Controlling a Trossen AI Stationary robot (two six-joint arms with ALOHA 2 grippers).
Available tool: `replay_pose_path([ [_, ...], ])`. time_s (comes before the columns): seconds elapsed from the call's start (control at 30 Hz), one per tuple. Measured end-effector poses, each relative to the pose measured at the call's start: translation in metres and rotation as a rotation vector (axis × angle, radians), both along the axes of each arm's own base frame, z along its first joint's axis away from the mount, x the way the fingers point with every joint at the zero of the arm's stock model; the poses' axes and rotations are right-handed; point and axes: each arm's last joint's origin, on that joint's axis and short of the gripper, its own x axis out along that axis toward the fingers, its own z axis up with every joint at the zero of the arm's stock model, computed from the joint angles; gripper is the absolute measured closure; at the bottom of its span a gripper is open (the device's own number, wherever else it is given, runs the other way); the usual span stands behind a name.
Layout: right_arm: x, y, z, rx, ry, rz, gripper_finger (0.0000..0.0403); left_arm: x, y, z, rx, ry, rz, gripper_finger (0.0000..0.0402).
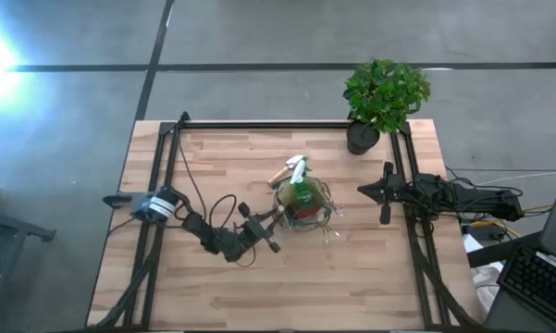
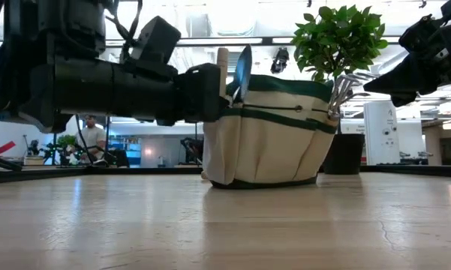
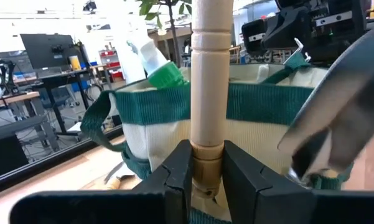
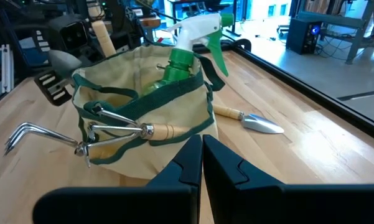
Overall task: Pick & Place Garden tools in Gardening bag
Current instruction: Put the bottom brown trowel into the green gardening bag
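The left gripper [image 3: 206, 177] sits at the left side of the gardening bag [image 1: 302, 205], its 2 dark fingers [image 3: 174, 174] clamped on the lower end of a light wooden handle [image 3: 210, 81] that stands upright against the bag's green-trimmed wall. In the low view this handle [image 2: 223, 64] rises beside a silver trowel blade [image 2: 242, 71] at the bag's [image 2: 270, 135] near-left rim, with the left gripper [image 2: 199, 94] pressed up to the fabric. The right gripper [image 4: 201, 158] hangs to the right of the bag, apart from it, with its fingers [image 4: 187, 163] pressed together on nothing. The bag [image 4: 143, 118] is cream with green bands and stands near the middle of the table [image 1: 370, 277]. A green spray bottle [image 4: 183, 59] with a white trigger head stands inside it. A 3-pronged cultivator [image 4: 81, 140] with a wooden grip lies across the bag's rim, prongs hanging outside. A small trowel [image 4: 249, 119] lies flat on the table just beside the bag, on its far side. A potted green plant [image 1: 384, 97] stands at the table's far right corner, well apart from the bag. In the low view a person [image 2: 92, 135] sits far off in the room.
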Motion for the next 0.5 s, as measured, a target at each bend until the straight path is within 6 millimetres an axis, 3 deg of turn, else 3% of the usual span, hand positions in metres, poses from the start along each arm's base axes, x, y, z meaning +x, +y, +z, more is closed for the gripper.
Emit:
replay_pose_path([
  [0.5, 0.0, 0.0, -0.0001, 0.0, 0.0, 0.0, 0.0394, 0.0037, 0.0019, -0.0059, -0.044, -0.022, 0.011, 0.0338],
])
